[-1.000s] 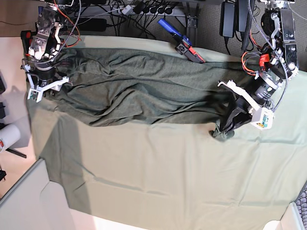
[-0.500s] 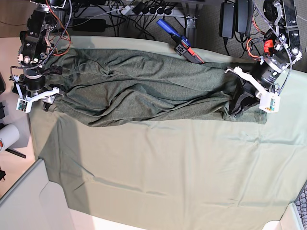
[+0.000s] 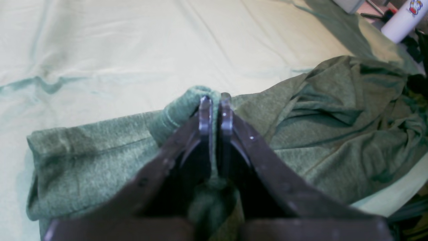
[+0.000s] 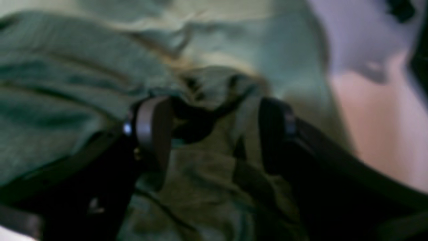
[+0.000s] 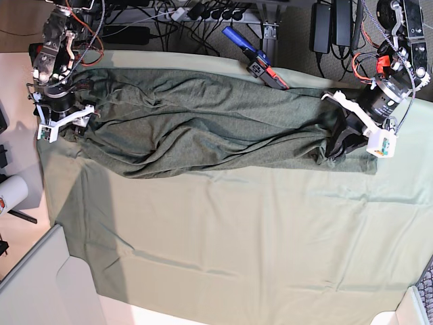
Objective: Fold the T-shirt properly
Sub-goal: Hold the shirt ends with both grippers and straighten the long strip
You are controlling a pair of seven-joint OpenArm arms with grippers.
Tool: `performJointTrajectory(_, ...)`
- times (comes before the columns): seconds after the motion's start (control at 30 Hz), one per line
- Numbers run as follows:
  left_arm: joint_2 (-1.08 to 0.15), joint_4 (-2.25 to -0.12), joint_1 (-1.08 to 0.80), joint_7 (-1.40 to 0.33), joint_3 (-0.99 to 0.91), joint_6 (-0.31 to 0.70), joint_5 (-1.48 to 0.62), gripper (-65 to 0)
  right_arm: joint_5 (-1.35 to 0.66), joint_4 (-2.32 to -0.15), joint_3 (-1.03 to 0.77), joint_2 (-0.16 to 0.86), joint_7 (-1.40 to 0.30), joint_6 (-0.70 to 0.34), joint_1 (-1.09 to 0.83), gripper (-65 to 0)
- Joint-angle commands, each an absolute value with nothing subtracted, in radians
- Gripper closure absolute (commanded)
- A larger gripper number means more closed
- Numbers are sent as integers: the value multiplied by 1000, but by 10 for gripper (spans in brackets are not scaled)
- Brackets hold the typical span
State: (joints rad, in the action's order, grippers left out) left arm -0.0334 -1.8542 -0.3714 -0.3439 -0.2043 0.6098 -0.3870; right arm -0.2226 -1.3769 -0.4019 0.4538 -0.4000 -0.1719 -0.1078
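Note:
The dark olive T-shirt (image 5: 203, 128) lies stretched in a wrinkled band across the back half of the mint table cloth (image 5: 237, 237). My left gripper (image 5: 336, 150) sits at the shirt's right end. In the left wrist view its jaws (image 3: 215, 100) are shut on a pinched fold of the T-shirt (image 3: 317, 134). My right gripper (image 5: 70, 126) is at the shirt's left end by the table corner. In the blurred right wrist view this gripper (image 4: 214, 127) stands open, straddling bunched T-shirt fabric (image 4: 200, 187) without closing on it.
A blue and red tool (image 5: 254, 57) lies at the table's back edge, with cables and a power strip (image 5: 203, 12) behind it. A white bottle (image 5: 10, 193) stands off the left side. A pale board (image 5: 40, 284) leans at the front left corner.
My left gripper pulled the shirt's right end up and back, drawing that corner out flat. My right gripper shifted left, then back, and its jaws opened wider.

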Motion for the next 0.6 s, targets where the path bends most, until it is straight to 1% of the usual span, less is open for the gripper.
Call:
performJointTrajectory(0.0, -36, -1875, -369, -319, -206, 618, -408, 0, -236, -1386, -410, 476, -364, -180, -96, -320)
performJointTrajectory(0.13, -36, -1875, -369, -319, -206, 619, -408, 0, -236, -1383, -410, 476, -356, -180, -94, -143)
performJointTrajectory(0.27, -36, -1875, -369, -319, -206, 619, -407, 0, -204, -1383, -410, 476, -318, -180, -94, 0)
performJointTrajectory(0.57, -60, -1875, -372, -335, -254, 618, -438, 0, -148, -1383, -411, 504, -310, -180, -92, 0)
